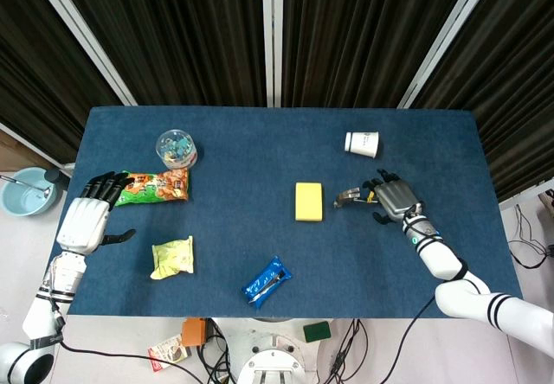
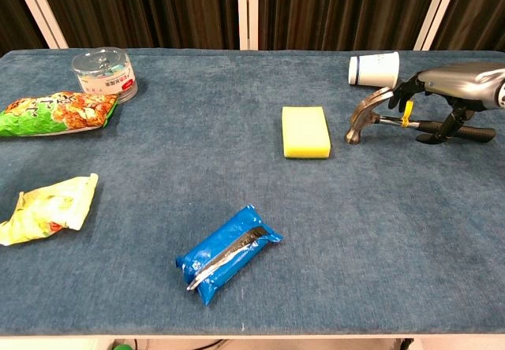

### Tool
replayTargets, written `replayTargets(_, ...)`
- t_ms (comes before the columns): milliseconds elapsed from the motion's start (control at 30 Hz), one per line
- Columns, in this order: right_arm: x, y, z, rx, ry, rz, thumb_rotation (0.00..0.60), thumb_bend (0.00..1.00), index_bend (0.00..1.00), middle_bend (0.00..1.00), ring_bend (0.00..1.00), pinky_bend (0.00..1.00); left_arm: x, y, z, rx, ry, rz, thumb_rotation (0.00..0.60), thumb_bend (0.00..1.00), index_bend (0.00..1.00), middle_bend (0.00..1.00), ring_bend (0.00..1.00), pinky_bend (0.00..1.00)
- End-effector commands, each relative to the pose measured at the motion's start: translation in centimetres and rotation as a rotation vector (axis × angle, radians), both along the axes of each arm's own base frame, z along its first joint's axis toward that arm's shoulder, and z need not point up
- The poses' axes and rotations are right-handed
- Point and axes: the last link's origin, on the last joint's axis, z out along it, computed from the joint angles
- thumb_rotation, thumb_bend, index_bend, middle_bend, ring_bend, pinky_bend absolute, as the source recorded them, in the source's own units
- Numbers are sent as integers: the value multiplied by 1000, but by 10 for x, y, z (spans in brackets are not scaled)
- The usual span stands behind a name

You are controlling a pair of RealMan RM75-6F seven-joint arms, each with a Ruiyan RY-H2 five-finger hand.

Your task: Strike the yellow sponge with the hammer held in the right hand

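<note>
The yellow sponge [image 1: 308, 201] [image 2: 306, 132] lies flat near the middle of the blue table. Just to its right is the hammer [image 1: 348, 198] [image 2: 364, 121], its metal head resting on the cloth and pointing at the sponge, a short gap between them. My right hand [image 1: 396, 199] [image 2: 461, 82] sits over the black handle with its fingers curled down around it, gripping it. At the table's left edge my left hand [image 1: 86, 215] lies open with fingers spread, holding nothing; only the head view shows it.
A paper cup [image 1: 362, 144] [image 2: 375, 68] lies on its side behind the hammer. A clear tub [image 1: 176, 148], a green snack bag [image 1: 154, 187], a yellow bag [image 1: 171, 257] and a blue packet [image 1: 267, 281] lie left and in front.
</note>
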Motion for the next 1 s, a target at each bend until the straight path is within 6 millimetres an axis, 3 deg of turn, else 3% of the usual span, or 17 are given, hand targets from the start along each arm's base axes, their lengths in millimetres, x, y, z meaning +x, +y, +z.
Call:
replayTargets(33, 0, -2, -6, 7, 3, 6, 600, 365, 290, 277, 74, 199, -1, 0, 0, 0, -2, 2, 600, 49, 155, 113, 69, 119)
replayTargets(533, 3, -6, -13, -3, -30, 21, 600, 494, 411, 388, 158, 249, -5, -4, 2, 11, -7, 7, 600, 49, 154, 113, 69, 119)
replayTargets(1000, 2, -7, -16, 3, -47, 16, 600, 520, 446, 409, 186, 267, -5, -6, 4, 18, -6, 10, 600, 49, 154, 113, 69, 118)
